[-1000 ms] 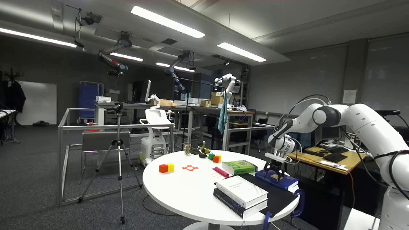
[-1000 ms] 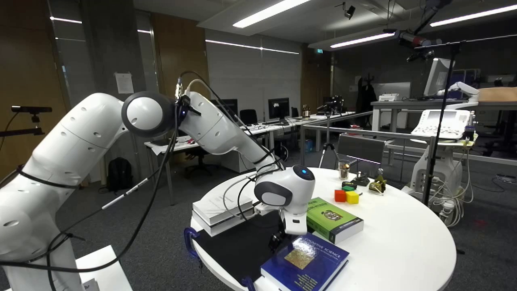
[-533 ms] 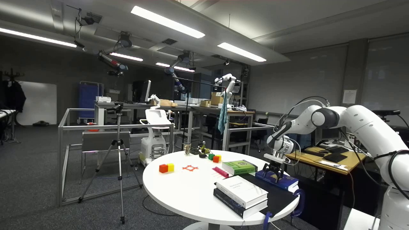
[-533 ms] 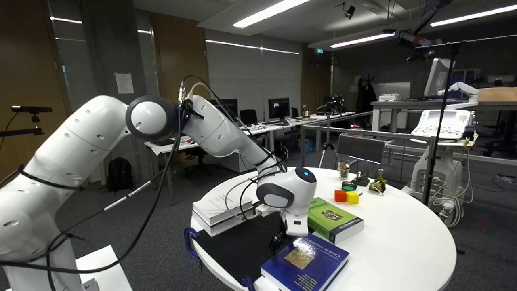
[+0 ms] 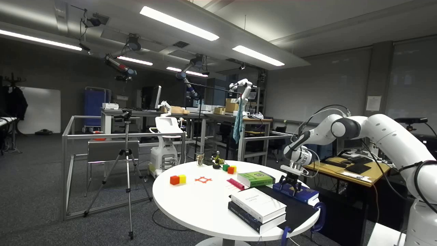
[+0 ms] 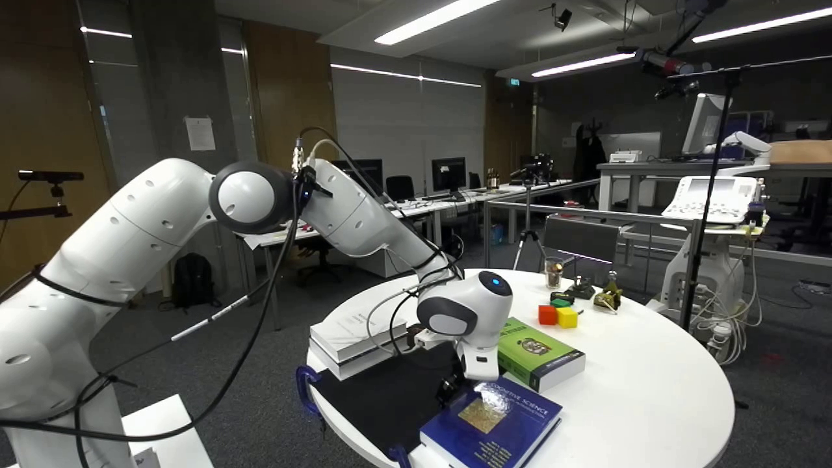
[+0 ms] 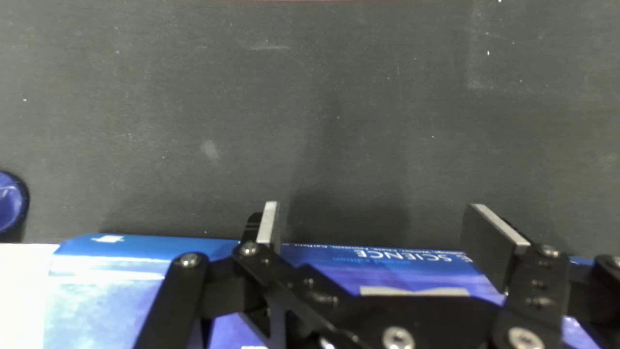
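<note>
My hand [image 7: 380,228], seen in the wrist view with its fingers [image 7: 489,245] wide apart; through the gap appear the lettered spine [image 7: 411,256] of the blue book [image 7: 397,278], toward 6 o'clock, and the black mat [image 7: 339,121], which fills the field toward 12 o'clock; part of a blue clamp [image 7: 10,201] sits at 9 o'clock. In an exterior view the blue book lies flat on the round white surface [image 6: 656,390], alongside the black mat, with my hand at its edge toward 10 o'clock; whether my fingers touch it, I cannot tell.

Compared with one second earlier, I have shifted slightly while the books keep their places; in an exterior view my hand has moved a little toward 9 o'clock, the direction in which the green book [image 5: 256,179] lies, with the stack of two books [image 5: 257,210] at 8 o'clock from me; in an exterior view my elbow [image 6: 246,197] has sunk and moved toward 5 o'clock; the gap between my fingers appears unchanged. Beyond the green book, at 1 o'clock from the blue book, the red cube [image 6: 547,315] and yellow cube [image 6: 567,317] sit side by side, the green cube [image 6: 560,303] just behind them; these too rest where they did.
</note>
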Tool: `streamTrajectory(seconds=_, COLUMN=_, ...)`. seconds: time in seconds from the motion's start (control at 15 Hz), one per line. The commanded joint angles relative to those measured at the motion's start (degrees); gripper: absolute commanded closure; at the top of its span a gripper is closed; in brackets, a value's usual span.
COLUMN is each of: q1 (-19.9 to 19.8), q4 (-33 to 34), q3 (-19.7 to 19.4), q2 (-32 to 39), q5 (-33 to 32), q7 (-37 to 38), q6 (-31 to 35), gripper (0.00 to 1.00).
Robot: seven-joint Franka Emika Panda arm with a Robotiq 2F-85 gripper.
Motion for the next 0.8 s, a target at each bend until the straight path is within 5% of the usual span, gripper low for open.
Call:
streamTrajectory(seconds=0.0, q1=-1.53, q4=2.98, q3=0.83, q2=1.51, q5=0.28, q7=-0.74, q6=-1.82, gripper=0.0)
streamTrajectory(seconds=0.73, q1=-2.35, q4=5.49, q3=0.83, q2=2.77, q5=4.29, q7=0.67, q6=0.11, gripper=0.0)
